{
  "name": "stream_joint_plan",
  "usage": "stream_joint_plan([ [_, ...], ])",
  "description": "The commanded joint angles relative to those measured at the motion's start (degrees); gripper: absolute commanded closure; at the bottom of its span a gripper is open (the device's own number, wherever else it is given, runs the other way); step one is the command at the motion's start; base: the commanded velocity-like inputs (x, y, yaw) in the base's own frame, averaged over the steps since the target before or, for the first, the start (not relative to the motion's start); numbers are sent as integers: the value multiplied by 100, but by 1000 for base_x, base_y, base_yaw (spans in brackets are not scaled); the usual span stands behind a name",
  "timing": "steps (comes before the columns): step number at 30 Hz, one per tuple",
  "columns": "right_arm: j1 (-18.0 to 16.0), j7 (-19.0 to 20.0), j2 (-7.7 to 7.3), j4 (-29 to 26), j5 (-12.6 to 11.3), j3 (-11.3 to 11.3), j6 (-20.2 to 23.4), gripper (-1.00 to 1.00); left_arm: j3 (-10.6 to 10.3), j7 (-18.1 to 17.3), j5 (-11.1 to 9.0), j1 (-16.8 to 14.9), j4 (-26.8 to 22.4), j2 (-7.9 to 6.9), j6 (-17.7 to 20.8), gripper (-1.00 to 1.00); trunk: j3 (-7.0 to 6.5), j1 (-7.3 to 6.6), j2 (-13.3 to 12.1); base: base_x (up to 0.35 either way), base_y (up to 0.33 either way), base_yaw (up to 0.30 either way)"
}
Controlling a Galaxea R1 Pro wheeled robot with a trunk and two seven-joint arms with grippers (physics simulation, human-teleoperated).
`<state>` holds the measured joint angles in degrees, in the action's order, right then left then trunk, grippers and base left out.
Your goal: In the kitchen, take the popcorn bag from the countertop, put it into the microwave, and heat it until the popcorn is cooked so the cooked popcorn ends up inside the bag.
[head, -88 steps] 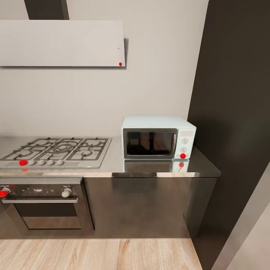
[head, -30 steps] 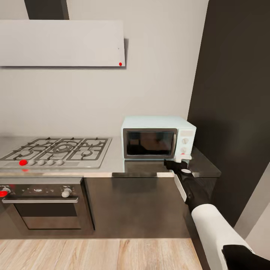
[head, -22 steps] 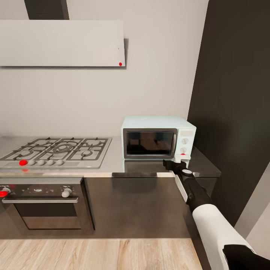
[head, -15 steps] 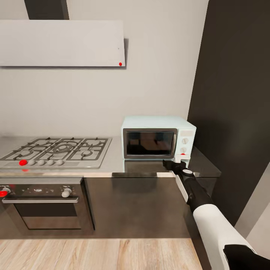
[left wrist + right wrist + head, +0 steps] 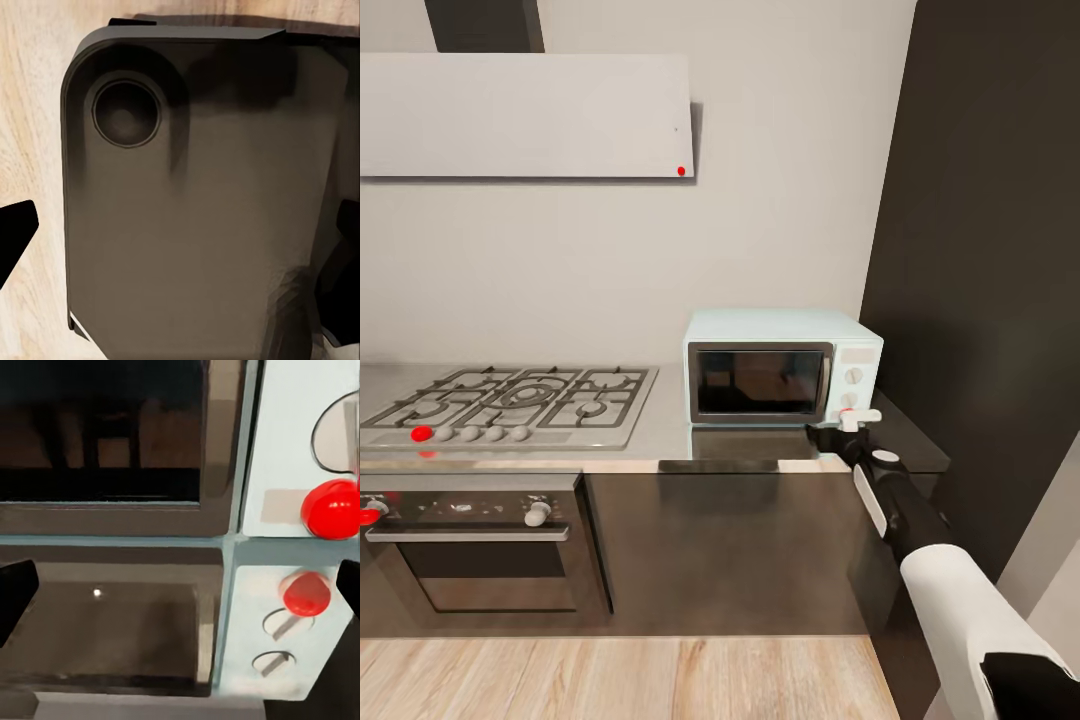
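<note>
The pale mint-blue microwave (image 5: 780,330) stands with its door shut on the grey steel countertop (image 5: 740,447), right of the hob. My right gripper (image 5: 843,425) is open just in front of the microwave's knob panel, low at its right end. In the right wrist view the dark glass door (image 5: 105,427) and the panel's round red light (image 5: 332,508) are close ahead, mirrored in the countertop (image 5: 112,622), with the dark fingertips (image 5: 15,594) spread wide. My left gripper (image 5: 180,247) is open, hanging over the wooden floor. The popcorn bag and popcorn are out of view.
A grey gas hob (image 5: 510,395) with black grates sits left of the microwave, a steel oven (image 5: 480,540) below it, a hood (image 5: 525,115) above. A tall dark panel (image 5: 980,250) closes off the counter's right end. My own dark base (image 5: 195,225) shows under the left wrist.
My right arm came into view from the lower right, held before the microwave's door corner, then shifted right and slightly up to the knob panel, covering the red light.
</note>
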<state>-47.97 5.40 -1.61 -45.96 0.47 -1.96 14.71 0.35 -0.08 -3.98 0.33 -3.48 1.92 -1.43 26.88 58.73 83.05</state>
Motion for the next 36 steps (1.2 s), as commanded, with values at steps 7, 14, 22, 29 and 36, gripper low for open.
stream_joint_plan([
  [7,4,-125,-23,-227,-39,-80,-39,-100,-1,-34,-42,3,-21,1,-7,-100,5,0,3,0,0,0],
  [14,7,-119,-24,-452,-72,-85,-205,-100,-5,-36,-42,3,-22,2,-7,-100,5,0,3,0,0,0],
  [22,4,-152,-30,-554,-65,-85,-192,-100,-1,-41,-42,3,-22,4,-7,-100,5,0,3,0,0,0],
  [29,4,-147,-25,-548,-43,-78,-122,-100,-5,-44,-42,3,-22,2,-7,-100,5,0,3,2,0,0],
  [36,5,-145,-24,-546,-47,-77,-126,-100,-7,-45,-42,3,-22,1,-7,-100,5,0,3,95,0,0],
])
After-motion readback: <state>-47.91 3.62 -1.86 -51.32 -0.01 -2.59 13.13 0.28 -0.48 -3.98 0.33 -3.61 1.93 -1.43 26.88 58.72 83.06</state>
